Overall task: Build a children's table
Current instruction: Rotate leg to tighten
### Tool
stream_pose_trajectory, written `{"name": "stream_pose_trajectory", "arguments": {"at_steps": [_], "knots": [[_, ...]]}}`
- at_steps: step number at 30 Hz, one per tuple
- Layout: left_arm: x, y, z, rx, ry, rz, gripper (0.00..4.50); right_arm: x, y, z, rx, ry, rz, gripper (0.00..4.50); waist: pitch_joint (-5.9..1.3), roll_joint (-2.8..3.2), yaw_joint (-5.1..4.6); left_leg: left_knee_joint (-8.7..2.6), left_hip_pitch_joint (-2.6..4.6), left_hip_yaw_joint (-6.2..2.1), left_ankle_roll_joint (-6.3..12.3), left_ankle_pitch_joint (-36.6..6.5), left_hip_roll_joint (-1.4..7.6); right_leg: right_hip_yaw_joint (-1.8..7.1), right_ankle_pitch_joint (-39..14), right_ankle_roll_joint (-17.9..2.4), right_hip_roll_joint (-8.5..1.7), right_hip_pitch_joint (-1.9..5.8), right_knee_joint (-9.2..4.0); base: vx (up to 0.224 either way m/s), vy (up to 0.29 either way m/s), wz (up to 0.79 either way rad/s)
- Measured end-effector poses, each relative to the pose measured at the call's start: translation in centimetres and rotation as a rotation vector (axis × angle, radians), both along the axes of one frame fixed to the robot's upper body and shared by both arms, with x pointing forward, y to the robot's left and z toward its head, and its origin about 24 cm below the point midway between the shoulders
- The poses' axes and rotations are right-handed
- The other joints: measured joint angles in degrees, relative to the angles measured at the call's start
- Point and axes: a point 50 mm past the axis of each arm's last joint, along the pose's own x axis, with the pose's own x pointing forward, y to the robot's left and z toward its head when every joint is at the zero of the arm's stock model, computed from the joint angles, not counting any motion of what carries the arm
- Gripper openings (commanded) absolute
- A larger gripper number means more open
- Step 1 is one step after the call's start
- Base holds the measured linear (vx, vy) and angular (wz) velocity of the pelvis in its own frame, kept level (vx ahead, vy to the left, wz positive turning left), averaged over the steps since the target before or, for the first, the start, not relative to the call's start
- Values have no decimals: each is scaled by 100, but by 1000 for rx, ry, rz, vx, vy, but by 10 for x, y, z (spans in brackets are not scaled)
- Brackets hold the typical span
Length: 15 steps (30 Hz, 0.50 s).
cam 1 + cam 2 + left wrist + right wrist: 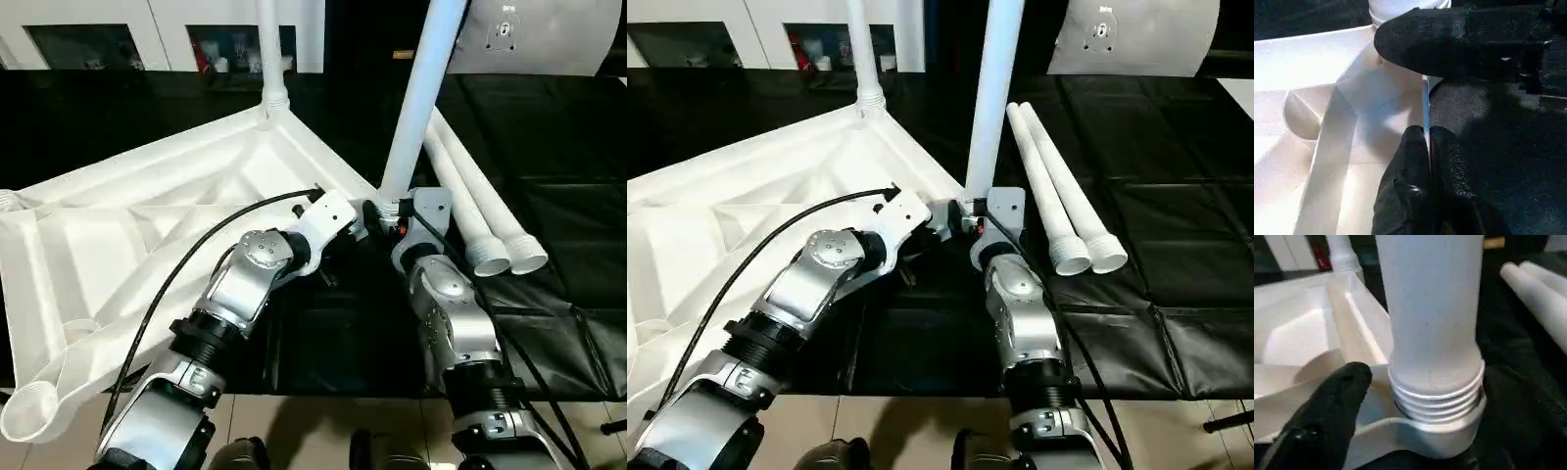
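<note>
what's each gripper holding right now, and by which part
Left gripper pinches the table top's thin edge rim. Right gripper straddles the leg base, jaws open, gripping nothing.

No legible text, labels, brands, numbers or signs on any surface in the four views at this moment.

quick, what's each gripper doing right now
Left gripper: shut, pinching the thin edge of the table top.
Right gripper: open, one finger on each side of the upright leg at its threaded end in the corner socket.
</note>
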Motion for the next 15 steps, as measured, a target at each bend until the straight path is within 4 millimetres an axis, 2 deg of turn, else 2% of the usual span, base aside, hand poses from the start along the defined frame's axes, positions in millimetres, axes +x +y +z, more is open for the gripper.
{"name": "stream_pose_trajectory", "arguments": {"at_steps": [3, 4, 7, 9, 13, 15], "knots": [[4, 6, -1, 5, -17, 9, 0, -7, -9, 7, 33, -37, 43, 449, 0, 0, -5, 1, 3, 0, 1, 1, 0, 0, 0, 0, 1, 1, 4, 0, 0, 0], [5, 6, -1, 1, -15, 9, 44, -9, -12, 10, 31, -46, 44, 450, 0, 0, -2, 2, 4, 0, 1, 1, 0, 0, 0, 0, 1, 2, 8, 0, 0, 0], [6, 6, 8, -116, -37, 1, 59, -15, -26, 10, 39, -49, 22, 450, 5, -12, 26, 9, 0, -6, -1, 1, 4, -5, 0, 1, 1, 4, 9, 0, 0, 0], [7, 5, 21, -179, -79, -11, 90, -18, -33, 11, 70, -53, -6, 450, 5, -12, 57, 14, 1, -4, 0, 1, 2, -2, 0, 0, 0, 6, 7, 0, 0, 0], [8, 11, 30, -225, -107, 2, 95, -20, -44, 20, 109, -86, -62, 450, 5, -11, 53, 17, 2, -3, 1, 0, 3, -2, 0, 0, 1, 6, 10, 0, 0, 0], [5, 22, 30, -229, -103, 31, 95, -21, -46, 22, 96, -75, -54, 450, 4, -10, 36, 14, 5, -3, 0, 0, 5, -2, 0, 0, 3, 6, 15, 0, 0, 0]]}}
